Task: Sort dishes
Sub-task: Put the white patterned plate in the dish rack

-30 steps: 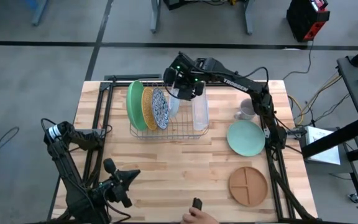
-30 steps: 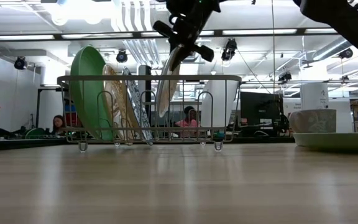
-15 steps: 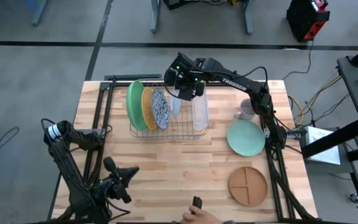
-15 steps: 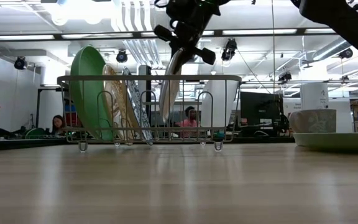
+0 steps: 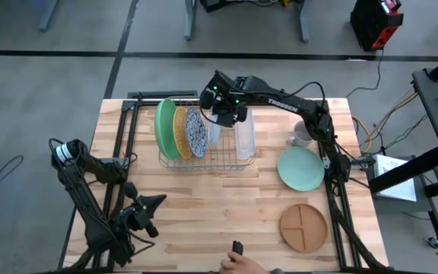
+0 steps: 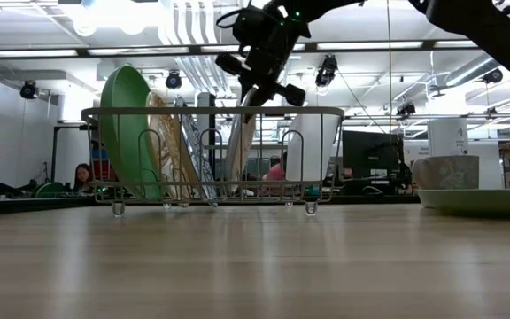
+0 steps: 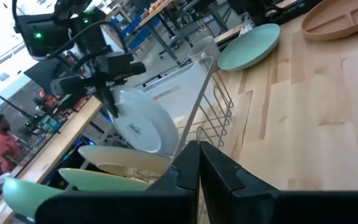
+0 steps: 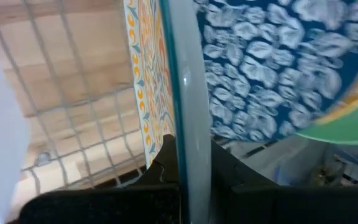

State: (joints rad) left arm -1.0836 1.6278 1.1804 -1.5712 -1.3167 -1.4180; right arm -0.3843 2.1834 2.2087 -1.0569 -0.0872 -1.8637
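A wire dish rack (image 5: 204, 161) at the table's far middle holds a green plate (image 5: 163, 128), a gold plate (image 5: 180, 131) and a blue-patterned plate (image 5: 196, 131), all on edge. To their right stands a white plate (image 6: 240, 151) with a floral face (image 8: 143, 81), and my right gripper (image 5: 223, 114) is shut on it. A pale teal plate (image 5: 301, 169) and a brown divided plate (image 5: 304, 227) lie flat on the table's right. My left gripper (image 5: 154, 204) hovers shut near the front left, touching nothing. My right gripper pinches the white plate's upper rim (image 8: 188, 146) between its two fingers, one on each face. The fingers come from above, pointing down. The plate stands nearly upright on edge inside the rack, its lower edge (image 6: 235, 197) down at the rack's bottom wires, beside the blue-patterned plate.
A clear plastic holder (image 5: 245, 135) fills the rack's right end. A grey mug (image 5: 299, 137) stands right of the rack, beyond the teal plate. A person's hand (image 5: 242, 264) with a dark object shows at the near edge.
My right gripper has gone down with the white plate, which has sunk from hanging tilted above the rack's floor to standing nearly upright, deep between the wires. My left gripper has drifted a little toward the far edge.
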